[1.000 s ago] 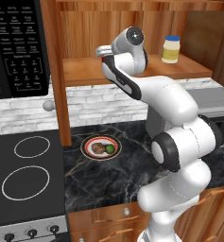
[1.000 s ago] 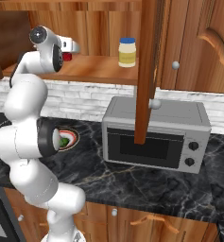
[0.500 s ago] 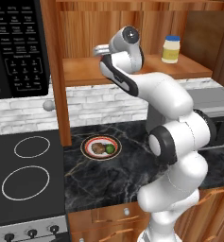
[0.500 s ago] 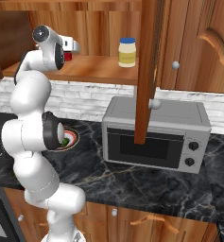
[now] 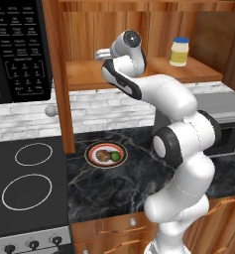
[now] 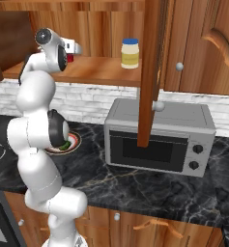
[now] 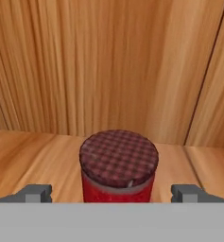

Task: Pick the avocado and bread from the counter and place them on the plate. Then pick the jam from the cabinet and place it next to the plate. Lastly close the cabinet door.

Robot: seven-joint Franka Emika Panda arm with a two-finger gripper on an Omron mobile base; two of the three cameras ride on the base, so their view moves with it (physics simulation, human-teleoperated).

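Wood grain covers the cabinet [image 7: 108,61], its back panel running in vertical streaks above a pale wooden shelf [image 7: 33,160]. On that shelf stands the jam [image 7: 118,166], upright, its long axis vertical and its dark checked lid facing up toward the hand camera. In the hand view the jar sits at 6 o'clock, centred between the two grey fingertips [image 7: 34,193], which stand wide apart on either side of it with clear gaps, so the end effector [image 7: 112,194] is spread open and grips nothing. From the right base view the end effector [image 6: 73,48] reaches into the cabinet at shelf height, with a sliver of the red jar [image 6: 70,58] just beside it. A pale yellow jar [image 5: 179,51] with a blue lid stands on the same shelf, well apart at 3 o'clock from the hand in the left base view. Below, on the black marble desk [image 5: 114,193], the plate [image 5: 92,150] carries the bread [image 5: 103,155] and the avocado [image 5: 115,156] side by side. The cabinet door [image 6: 150,72] hangs open, edge-on, in front of a grey microwave [image 6: 159,140].
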